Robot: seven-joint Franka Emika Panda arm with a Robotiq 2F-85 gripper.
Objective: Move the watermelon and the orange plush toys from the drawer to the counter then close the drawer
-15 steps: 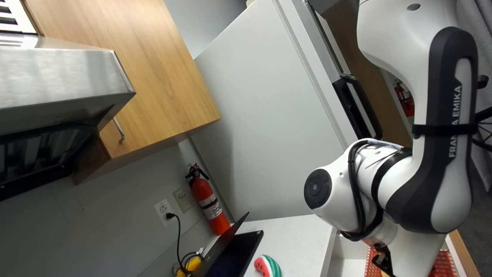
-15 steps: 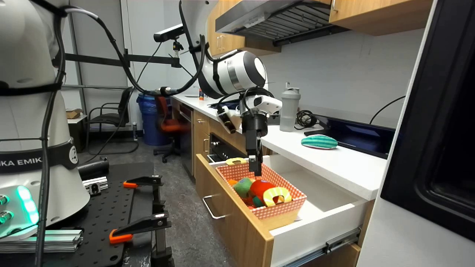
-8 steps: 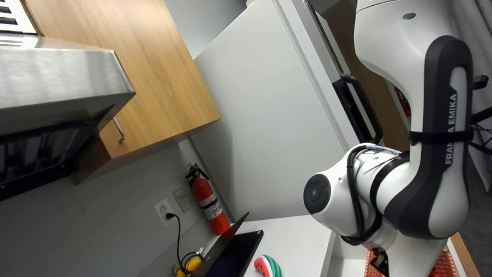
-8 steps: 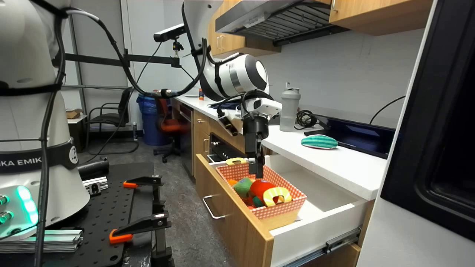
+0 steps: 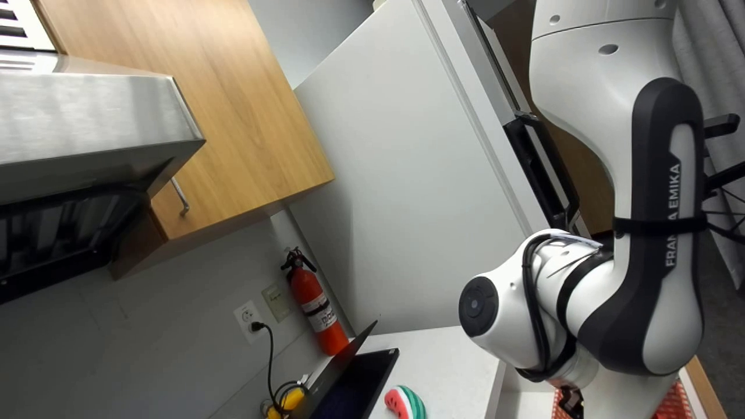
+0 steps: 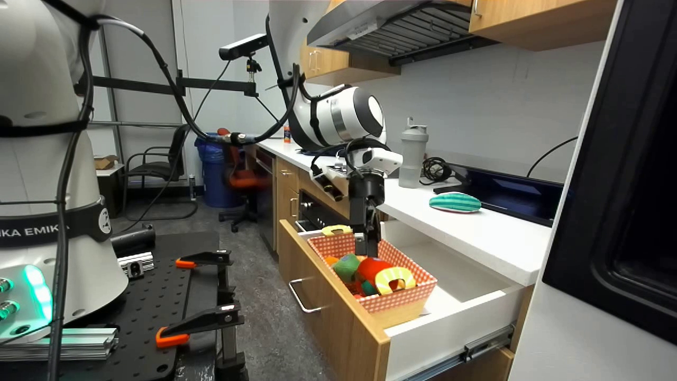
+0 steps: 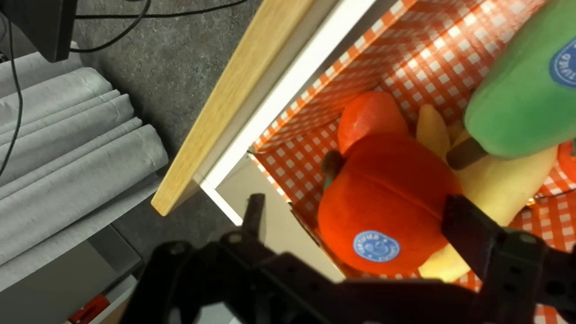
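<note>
Smooth wood grain is noted on the front of the drawer point(image 6: 338, 328), bright metal on its handle point(image 6: 296, 298) and slide rail point(image 6: 489, 341). Inside it, matt cloth is seen on the green toy point(image 7: 522, 103) and a faint sheen on the checked basket lining point(image 7: 441, 58) (cloth or paper not determinable). Above it, the counter point(image 6: 492, 233) is recorded as smooth; below it, the floor point(image 6: 270, 301) as rough-looking.
</note>
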